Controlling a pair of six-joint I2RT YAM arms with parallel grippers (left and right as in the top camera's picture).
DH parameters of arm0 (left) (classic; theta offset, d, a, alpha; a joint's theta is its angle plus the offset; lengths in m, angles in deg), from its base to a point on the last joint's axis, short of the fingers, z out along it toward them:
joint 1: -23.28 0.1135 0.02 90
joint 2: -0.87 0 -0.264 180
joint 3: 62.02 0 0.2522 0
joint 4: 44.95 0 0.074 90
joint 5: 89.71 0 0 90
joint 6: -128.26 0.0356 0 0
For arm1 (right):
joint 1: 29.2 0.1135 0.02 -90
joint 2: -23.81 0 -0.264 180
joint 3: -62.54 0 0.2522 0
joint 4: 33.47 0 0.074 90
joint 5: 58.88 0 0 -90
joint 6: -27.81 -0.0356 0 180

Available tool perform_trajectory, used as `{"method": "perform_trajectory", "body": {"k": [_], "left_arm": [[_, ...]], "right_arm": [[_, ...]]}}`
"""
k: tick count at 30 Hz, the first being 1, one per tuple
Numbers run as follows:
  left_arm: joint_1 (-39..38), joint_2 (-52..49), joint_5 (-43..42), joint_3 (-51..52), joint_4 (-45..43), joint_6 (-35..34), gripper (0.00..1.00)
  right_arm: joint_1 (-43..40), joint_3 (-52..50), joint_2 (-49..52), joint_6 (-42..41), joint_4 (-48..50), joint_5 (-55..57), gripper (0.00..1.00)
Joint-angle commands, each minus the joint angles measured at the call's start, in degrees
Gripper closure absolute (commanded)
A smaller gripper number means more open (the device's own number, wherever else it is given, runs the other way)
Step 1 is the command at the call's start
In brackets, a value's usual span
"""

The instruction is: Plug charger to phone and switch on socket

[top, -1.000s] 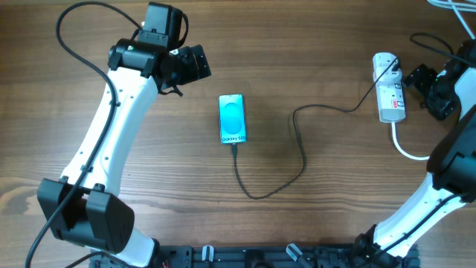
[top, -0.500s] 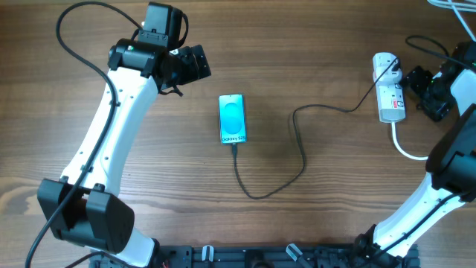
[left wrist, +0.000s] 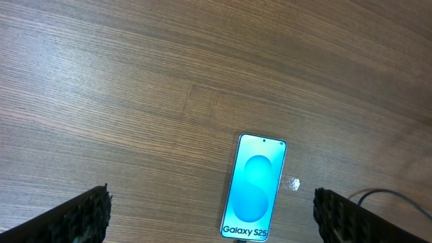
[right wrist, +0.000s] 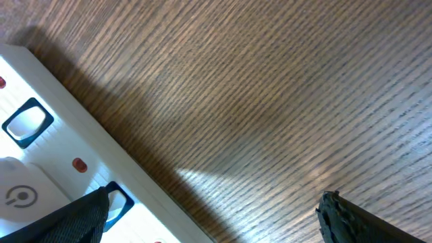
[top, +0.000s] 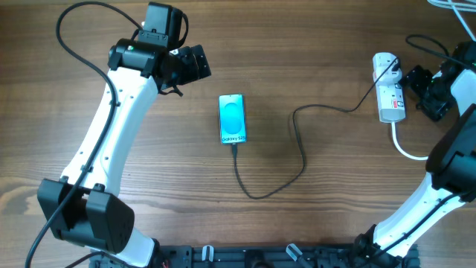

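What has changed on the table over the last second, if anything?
The right gripper barely moved and is now at rest beside the socket. Its jaws are open, and nothing was grabbed or let go. The left gripper, the phone and the charger stayed where they were.

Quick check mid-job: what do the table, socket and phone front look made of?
Table: wood or wood-look laminate, matte; grain lines run along its planks.
Socket: white plastic, smooth with a faint sheen; clean moulded edges show in the right wrist view.
Phone: front probably glass, glossy, lit cyan; its frame is too small to judge.
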Motion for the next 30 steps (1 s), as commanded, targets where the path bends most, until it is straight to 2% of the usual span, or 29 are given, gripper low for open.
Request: {"method": "perform_trajectory", "body": {"k": [1, 30], "left_arm": [[-0.07, -0.22, 0.98, 0.15, 0.00, -0.74, 0.00], [-0.07, -0.22, 0.98, 0.15, 0.00, -0.74, 0.00]], "right_arm": [[0.31, -0.57, 1.25, -0.15, -0.15, -1.84, 0.00], [2.23, -0.57, 1.25, -0.02, -1.25, -1.79, 0.00]]}}
